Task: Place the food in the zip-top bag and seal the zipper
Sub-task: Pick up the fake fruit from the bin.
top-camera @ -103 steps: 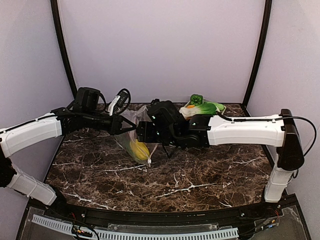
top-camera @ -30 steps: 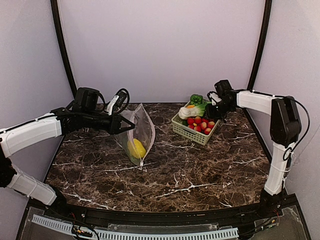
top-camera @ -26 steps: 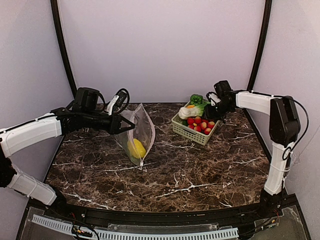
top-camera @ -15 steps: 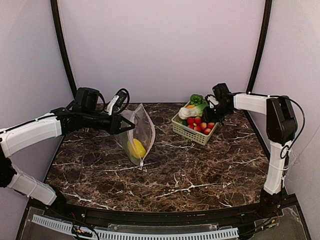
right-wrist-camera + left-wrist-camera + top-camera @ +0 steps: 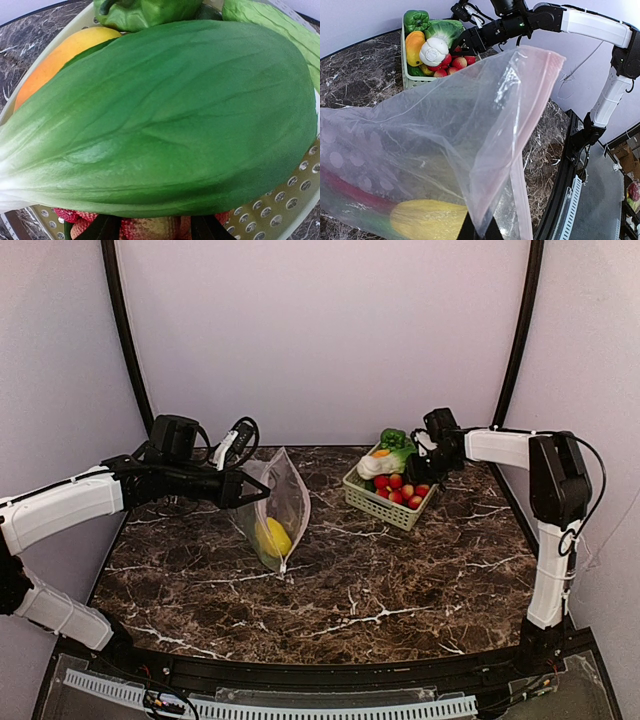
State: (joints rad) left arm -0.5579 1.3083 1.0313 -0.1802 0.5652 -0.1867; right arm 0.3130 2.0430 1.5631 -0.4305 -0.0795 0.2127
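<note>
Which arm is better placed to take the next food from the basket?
Right. Its hand is at the basket, close over the bok choy, jaws apart. The left hand is shut on the zip-top bag and holds it upright.

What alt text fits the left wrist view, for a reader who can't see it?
A clear zip-top bag fills the foreground, pinched in the left tool at the bottom edge, its pink zipper running down the right side and yellow corn inside. Behind it, the right tool sits at a pale green basket of toy produce.
</note>
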